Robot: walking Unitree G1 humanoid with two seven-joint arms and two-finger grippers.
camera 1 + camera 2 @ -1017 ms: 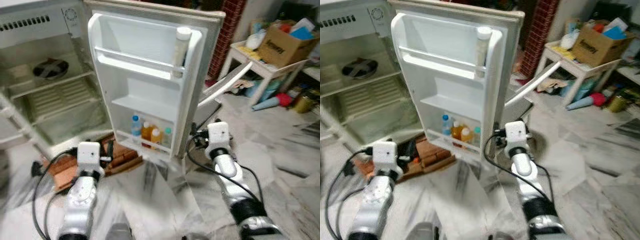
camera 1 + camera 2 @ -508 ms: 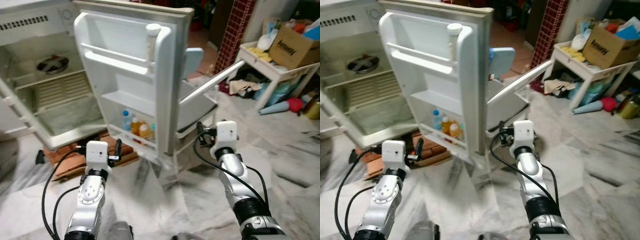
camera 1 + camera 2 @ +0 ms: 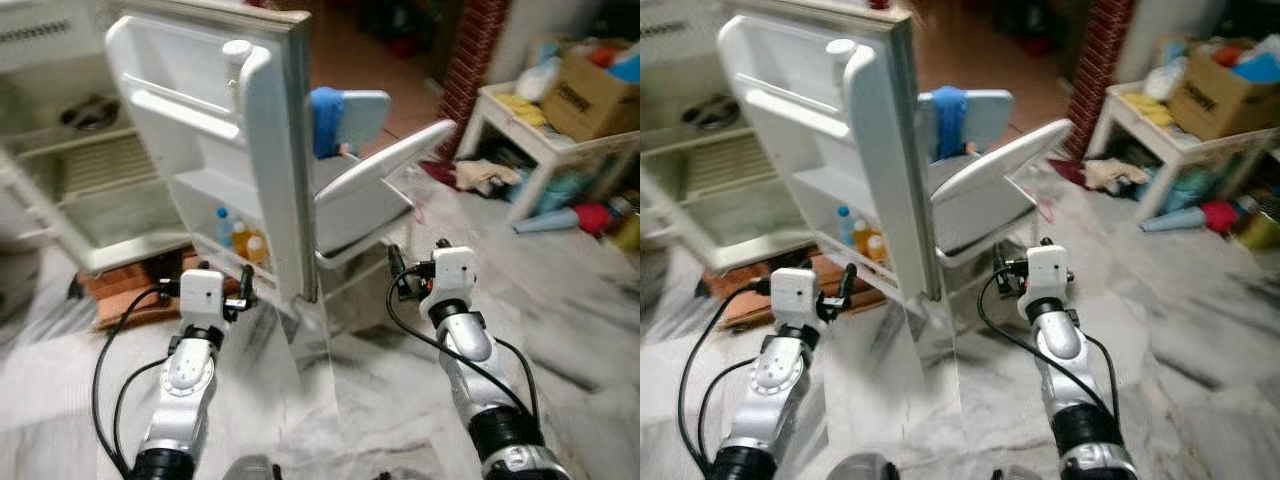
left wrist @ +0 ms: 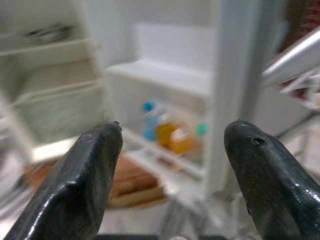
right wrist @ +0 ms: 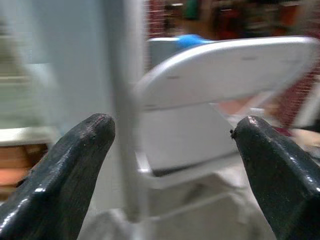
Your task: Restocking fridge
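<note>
The view has swung right since a second ago: the fridge door (image 3: 255,170) now shows at a slant, and a white chair (image 3: 365,195) with a blue cloth (image 3: 323,120) stands just behind it. Bottles (image 3: 238,238) sit in the door's bottom shelf. The open fridge (image 3: 75,190) stands on bricks (image 3: 125,290). To the right, a white desk (image 3: 520,125) carries a cardboard box (image 3: 590,85). The left gripper (image 4: 170,165) faces the bottles with fingers (image 4: 85,170) wide, holding nothing. The right gripper (image 5: 172,165) faces the door's edge and the chair, fingers (image 5: 272,165) wide, empty.
</note>
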